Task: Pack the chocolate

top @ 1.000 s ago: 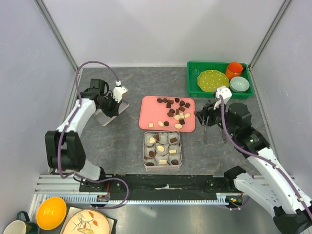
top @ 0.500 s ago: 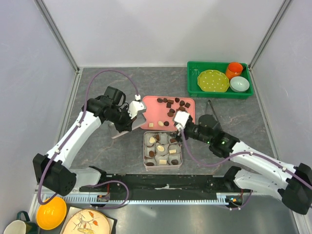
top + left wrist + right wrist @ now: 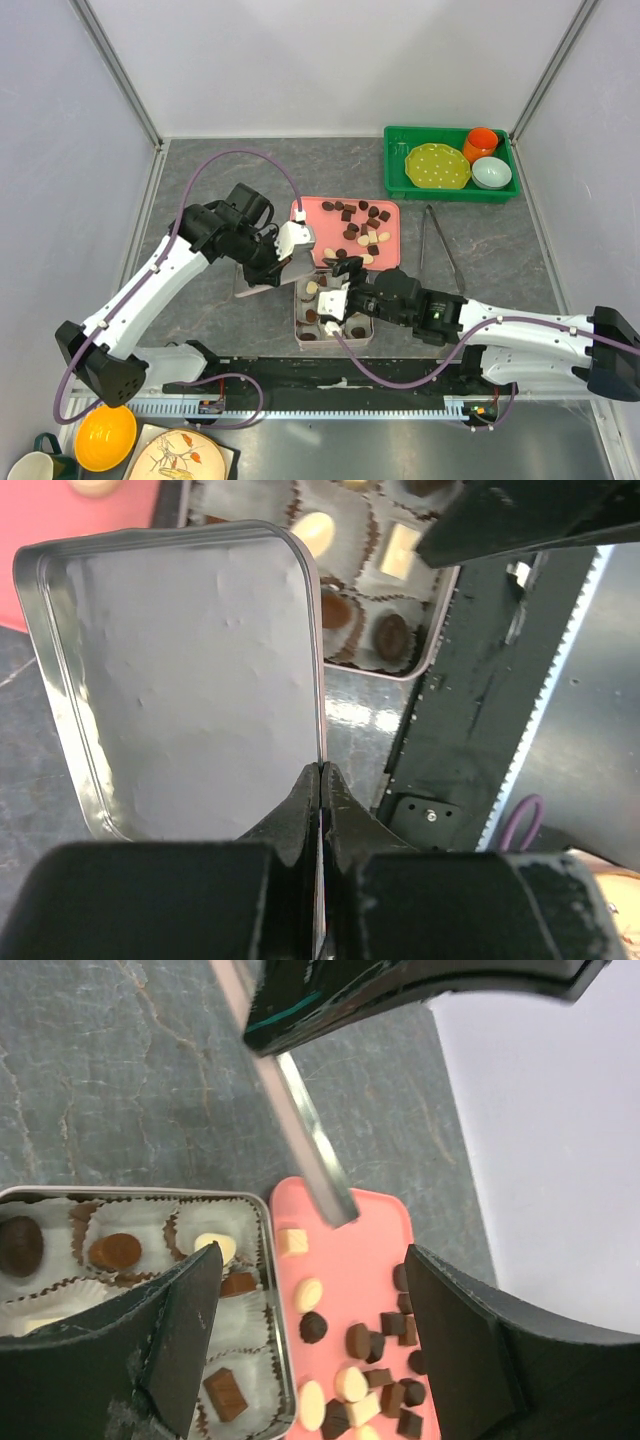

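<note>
Loose dark and cream chocolate (image 3: 358,212) lies on the pink tray (image 3: 310,225); more pieces sit in paper cups in the open tin (image 3: 299,318). My left gripper (image 3: 274,268) is shut on the edge of the tin's lid (image 3: 255,286), held tilted just left of the tin. In the left wrist view the gripper (image 3: 322,780) pinches the lid (image 3: 190,680) rim. My right gripper (image 3: 325,300) hovers open over the tin. In the right wrist view the gripper (image 3: 310,1310) spans the tin (image 3: 130,1250) edge and the tray (image 3: 350,1250), with chocolate (image 3: 345,1380) below and nothing held.
Metal tongs (image 3: 440,240) lie on the table right of the tray. A green bin (image 3: 395,180) at the back right holds a plate, an orange cup and a bowl. The rail runs along the near edge.
My right gripper let go of the tongs, opened, and swung left over the tin. My left arm carried the lid from just left of the pink tray toward the tin.
</note>
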Available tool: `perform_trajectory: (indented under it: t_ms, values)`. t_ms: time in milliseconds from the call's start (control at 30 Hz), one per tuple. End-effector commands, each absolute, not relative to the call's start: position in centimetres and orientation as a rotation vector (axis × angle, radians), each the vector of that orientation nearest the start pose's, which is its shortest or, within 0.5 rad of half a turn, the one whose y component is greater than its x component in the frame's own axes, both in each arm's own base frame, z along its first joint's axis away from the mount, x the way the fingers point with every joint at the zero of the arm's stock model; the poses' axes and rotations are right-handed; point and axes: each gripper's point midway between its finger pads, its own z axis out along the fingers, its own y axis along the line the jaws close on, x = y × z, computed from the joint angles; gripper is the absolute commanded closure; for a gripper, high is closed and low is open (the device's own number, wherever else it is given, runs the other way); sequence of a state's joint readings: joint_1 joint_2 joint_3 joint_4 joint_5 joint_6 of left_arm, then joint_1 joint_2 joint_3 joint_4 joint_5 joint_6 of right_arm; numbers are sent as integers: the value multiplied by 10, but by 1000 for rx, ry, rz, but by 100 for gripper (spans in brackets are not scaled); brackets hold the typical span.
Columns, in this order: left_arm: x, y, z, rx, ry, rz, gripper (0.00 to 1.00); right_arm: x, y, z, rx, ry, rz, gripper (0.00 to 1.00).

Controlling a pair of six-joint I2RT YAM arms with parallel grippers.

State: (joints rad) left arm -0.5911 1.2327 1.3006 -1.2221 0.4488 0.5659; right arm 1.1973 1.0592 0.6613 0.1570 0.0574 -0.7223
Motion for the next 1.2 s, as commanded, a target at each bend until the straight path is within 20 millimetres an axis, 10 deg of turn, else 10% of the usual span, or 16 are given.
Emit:
perform_trajectory:
  t_ms: [0, 800, 1167]
  values:
    - [149, -185, 221, 1558, 2147, -676, 99, 177, 347, 258, -1405, 974, 218, 18]
    - [119, -190, 237, 1678, 2009, -771, 98, 166, 415, 223, -1589, 932, 225, 29]
    - [113, -183, 267, 1668, 1913, -726, 98, 167, 406, 206, -1624, 1040, 209, 70]
